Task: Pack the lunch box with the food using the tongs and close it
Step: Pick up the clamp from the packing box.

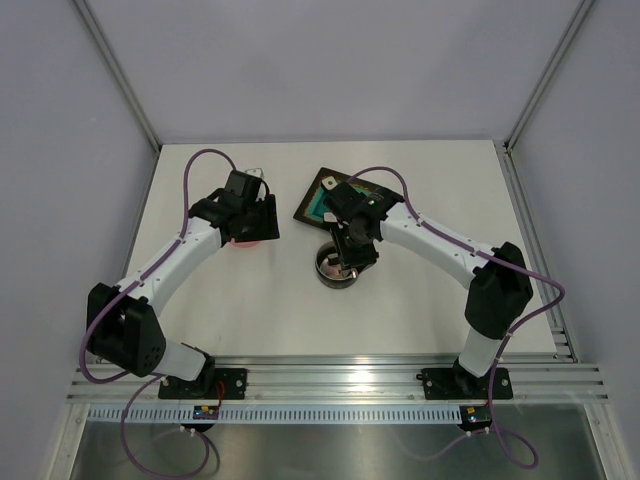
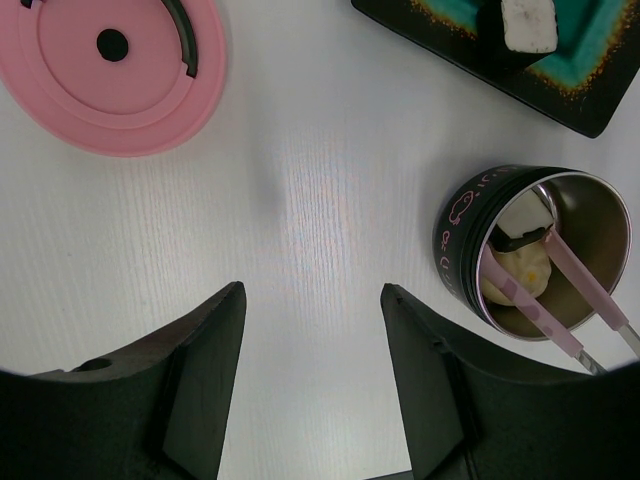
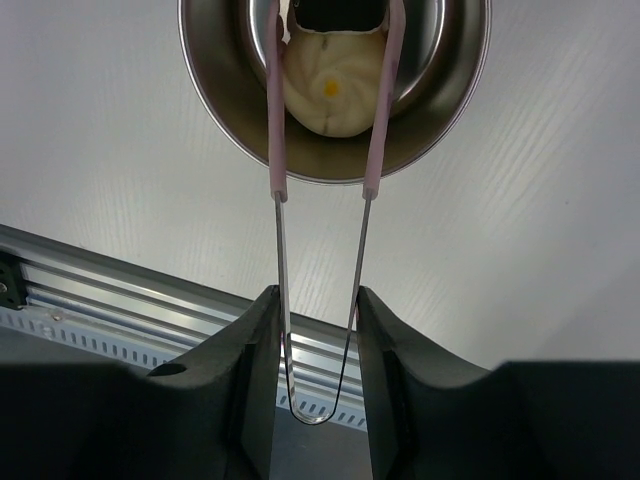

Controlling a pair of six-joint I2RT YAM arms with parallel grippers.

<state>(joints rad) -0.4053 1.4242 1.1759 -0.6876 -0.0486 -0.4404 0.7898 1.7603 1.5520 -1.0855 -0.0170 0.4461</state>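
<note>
Packing is running midway: your right gripper (image 3: 318,330) jaws are clamping the tongs (image 3: 274,120) around a black-and-white food piece in the lunch box (image 3: 440,110); left gripper (image 2: 312,340) jaws are gaping; white cube (image 2: 527,25) at twelve o'clock and pink lid (image 2: 120,90) are waiting.

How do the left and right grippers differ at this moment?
The left gripper is open and empty; the right gripper is shut on the thin silvery tongs. The left gripper hangs over the bare white table between the round pink lid and the round steel lunch box; the right gripper points the tongs into that lunch box, one arm on each side of a black-and-white food piece. Both have black fingers.
</note>
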